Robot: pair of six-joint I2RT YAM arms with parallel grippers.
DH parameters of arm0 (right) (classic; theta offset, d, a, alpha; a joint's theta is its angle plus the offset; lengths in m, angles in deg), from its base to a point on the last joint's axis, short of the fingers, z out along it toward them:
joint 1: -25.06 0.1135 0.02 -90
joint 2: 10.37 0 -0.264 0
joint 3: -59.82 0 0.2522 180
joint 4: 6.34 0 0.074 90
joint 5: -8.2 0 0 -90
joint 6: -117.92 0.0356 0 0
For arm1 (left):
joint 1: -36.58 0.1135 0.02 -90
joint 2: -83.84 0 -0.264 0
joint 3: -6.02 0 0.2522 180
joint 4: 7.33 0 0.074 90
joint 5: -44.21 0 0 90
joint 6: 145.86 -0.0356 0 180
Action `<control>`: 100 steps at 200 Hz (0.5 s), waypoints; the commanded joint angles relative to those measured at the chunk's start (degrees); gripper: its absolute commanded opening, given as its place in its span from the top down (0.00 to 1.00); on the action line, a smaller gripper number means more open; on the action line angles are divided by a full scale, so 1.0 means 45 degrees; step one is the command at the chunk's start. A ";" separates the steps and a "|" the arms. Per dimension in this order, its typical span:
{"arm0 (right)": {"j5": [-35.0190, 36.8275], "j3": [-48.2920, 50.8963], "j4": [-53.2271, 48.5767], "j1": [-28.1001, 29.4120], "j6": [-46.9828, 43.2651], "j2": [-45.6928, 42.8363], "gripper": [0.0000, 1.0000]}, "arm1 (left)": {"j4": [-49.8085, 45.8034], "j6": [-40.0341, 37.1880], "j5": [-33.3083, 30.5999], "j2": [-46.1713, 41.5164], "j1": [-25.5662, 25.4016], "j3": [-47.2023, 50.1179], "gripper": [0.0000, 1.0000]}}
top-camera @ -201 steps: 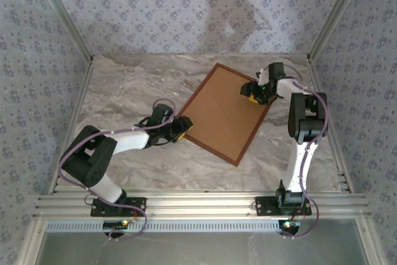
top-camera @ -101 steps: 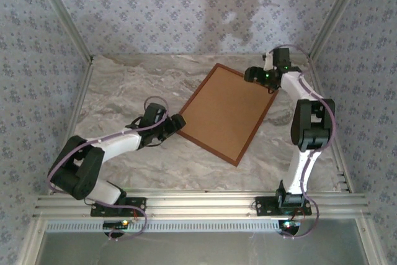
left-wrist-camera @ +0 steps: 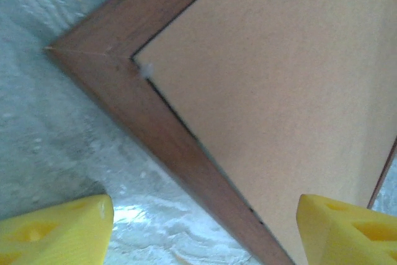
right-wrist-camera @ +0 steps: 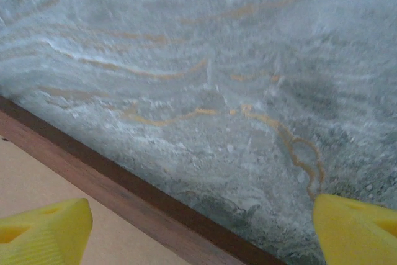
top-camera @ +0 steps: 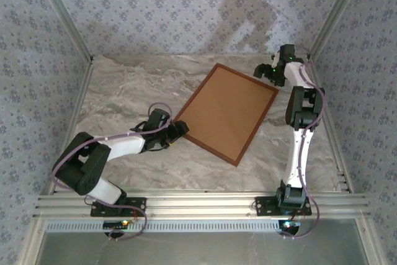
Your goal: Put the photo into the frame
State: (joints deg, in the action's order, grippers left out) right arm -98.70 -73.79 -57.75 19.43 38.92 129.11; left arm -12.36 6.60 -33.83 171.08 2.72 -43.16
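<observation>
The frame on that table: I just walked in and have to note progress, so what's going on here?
The frame lies flat on the marble table, back side up, with the brown backing board filling it. The left tool is open at the frame's left corner. The right tool is open above the frame's far edge, near the right corner. Neither is gripping anything.

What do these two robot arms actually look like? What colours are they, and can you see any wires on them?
The left arm and right arm match: slim white tube-like links joined by chunky black joints. A thin purplish cable loops along the outside of each. The left claw and right claw both end in blocky, bright yellow fingertips with hollow recesses.
</observation>
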 commanded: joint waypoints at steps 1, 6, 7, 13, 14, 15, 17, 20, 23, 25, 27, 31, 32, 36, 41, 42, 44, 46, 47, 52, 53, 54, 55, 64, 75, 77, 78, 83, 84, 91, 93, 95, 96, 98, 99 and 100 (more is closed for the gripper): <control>-0.0355 -0.0737 -0.2036 -0.0159 -0.0527 0.0415 0.07 | 0.0655 0.0193 0.0443 0.0749 -0.0101 -0.0483 0.22; -0.0471 -0.0749 -0.2192 -0.0193 -0.0600 0.0429 0.07 | 0.0745 0.0215 0.0471 0.0866 -0.0074 -0.0553 0.22; -0.0496 -0.0749 -0.2216 -0.0204 -0.0615 0.0439 0.07 | 0.0760 0.0209 0.0478 0.0896 -0.0083 -0.0560 0.22; -0.0672 -0.0711 -0.2394 -0.0246 -0.0701 0.0432 0.08 | 0.0881 0.0232 0.0514 0.1042 -0.0072 -0.0642 0.22; -0.0704 -0.0701 -0.2414 -0.0240 -0.0724 0.0421 0.08 | 0.0906 0.0227 0.0519 0.1062 -0.0062 -0.0663 0.22; -0.0739 -0.0686 -0.2434 -0.0256 -0.0735 0.0426 0.08 | 0.0918 0.0225 0.0522 0.1091 -0.0067 -0.0683 0.22; -0.0800 -0.0689 -0.2498 -0.0269 -0.0768 0.0414 0.08 | 0.0947 0.0233 0.0524 0.1133 -0.0046 -0.0718 0.22; -0.0904 -0.0658 -0.2591 -0.0287 -0.0820 0.0406 0.08 | 0.0984 0.0226 0.0524 0.1208 -0.0042 -0.0766 0.22; -0.1010 -0.0630 -0.2666 -0.0323 -0.0848 0.0386 0.09 | 0.1037 0.0240 0.0524 0.1281 -0.0021 -0.0838 0.22; -0.1058 -0.0597 -0.2683 -0.0344 -0.0894 0.0375 0.09 | 0.1084 0.0227 0.0534 0.1336 -0.0005 -0.0879 0.22; -0.1104 -0.0569 -0.2750 -0.0349 -0.0915 0.0358 0.09 | 0.1150 0.0219 0.0571 0.1385 0.0013 -0.0898 0.22; -0.1258 -0.0470 -0.2818 -0.0386 -0.0999 0.0294 0.10 | 0.1239 0.0222 0.0642 0.1489 0.0068 -0.0991 0.22; -0.1299 -0.0444 -0.2822 -0.0388 -0.1019 0.0274 0.10 | 0.1251 0.0222 0.0652 0.1510 0.0076 -0.1013 0.22; -0.1452 -0.0299 -0.2887 -0.0424 -0.1158 0.0187 0.10 | 0.1339 0.0236 0.0695 0.1608 0.0148 -0.1080 0.22; -0.1582 -0.0068 -0.2907 -0.0479 -0.1228 0.0034 0.11 | 0.1471 0.0249 0.0763 0.1729 0.0247 -0.1184 0.22; -0.1608 0.0002 -0.2905 -0.0493 -0.1231 0.0008 0.11 | 0.1494 0.0246 0.0771 0.1747 0.0264 -0.1207 0.22; -0.1681 0.0137 -0.2865 -0.0499 -0.1234 -0.0105 0.12 | 0.1545 0.0257 0.0796 0.1770 0.0295 -0.1239 0.22; -0.1719 0.0254 -0.2801 -0.0529 -0.1220 -0.0177 0.12 | 0.1592 0.0260 0.0822 0.1815 0.0352 -0.1282 0.22; -0.1745 0.0348 -0.2774 -0.0528 -0.1217 -0.0225 0.12 | 0.1603 0.0261 0.0829 0.1829 0.0365 -0.1305 0.22; -0.1914 0.0768 -0.2549 -0.0586 -0.1155 -0.0481 0.12 | 0.1686 0.0244 0.0903 0.1924 0.0479 -0.1426 0.22; -0.1949 0.0849 -0.2502 -0.0586 -0.1127 -0.0543 0.12 | 0.1699 0.0243 0.0919 0.1933 0.0487 -0.1445 0.22; -0.1977 0.0968 -0.2449 -0.0585 -0.1102 -0.0584 0.12 | 0.1705 0.0233 0.0926 0.1947 0.0510 -0.1465 0.22; -0.2020 0.1067 -0.2402 -0.0595 -0.1081 -0.0663 0.12 | 0.1718 0.0228 0.0930 0.1963 0.0532 -0.1514 0.22; -0.2330 0.1955 -0.1876 -0.0659 -0.0865 -0.1168 0.13 | 0.1663 0.0050 0.1011 0.2100 0.0731 -0.1816 0.22; -0.2719 0.2940 -0.1372 -0.0765 -0.0619 -0.1740 0.14 | 0.1493 -0.0240 0.1211 0.2276 0.1013 -0.2230 0.22; -0.2764 0.3088 -0.1285 -0.0777 -0.0578 -0.1841 0.14 | 0.1477 -0.0284 0.1253 0.2303 0.1064 -0.2291 0.22; -0.2795 0.3181 -0.1235 -0.0779 -0.0555 -0.1877 0.14 | 0.1467 -0.0324 0.1269 0.2327 0.1102 -0.2318 0.22; -0.2934 0.3616 -0.1058 -0.0816 -0.0487 -0.2144 0.14 | 0.1431 -0.0474 0.1363 0.2405 0.1226 -0.2452 0.22; -0.2958 0.3689 -0.1004 -0.0818 -0.0470 -0.2175 0.15 | 0.1415 -0.0507 0.1383 0.2427 0.1261 -0.2476 0.22; -0.3087 0.4315 -0.0634 -0.0836 -0.0336 -0.2526 0.15 | 0.1273 -0.0660 0.1506 0.2557 0.1471 -0.2741 0.23; -0.3135 0.4472 -0.0529 -0.0843 -0.0282 -0.2662 0.15 | 0.1265 -0.0711 0.1551 0.2588 0.1549 -0.2805 0.23; -0.3186 0.4687 -0.0449 -0.0855 -0.0225 -0.2765 0.16 | 0.1254 -0.0738 0.1611 0.2645 0.1628 -0.2855 0.23; -0.3210 0.4762 -0.0387 -0.0857 -0.0203 -0.2837 0.16 | 0.1248 -0.0756 0.1644 0.2664 0.1667 -0.2882 0.23; -0.3249 0.4945 -0.0297 -0.0858 -0.0132 -0.2940 0.16 | 0.1259 -0.0794 0.1712 0.2703 0.1730 -0.2923 0.23; -0.3281 0.5038 -0.0233 -0.0858 -0.0107 -0.2984 0.16 | 0.1261 -0.0813 0.1743 0.2722 0.1747 -0.2946 0.23; -0.3287 0.5113 -0.0181 -0.0859 -0.0085 -0.3044 0.16 | 0.1272 -0.0832 0.1759 0.2732 0.1795 -0.2967 0.23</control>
State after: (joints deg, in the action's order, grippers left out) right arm -107.58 -58.78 -58.15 15.80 35.03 120.87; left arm -19.11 8.00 -25.13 178.03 7.85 -51.84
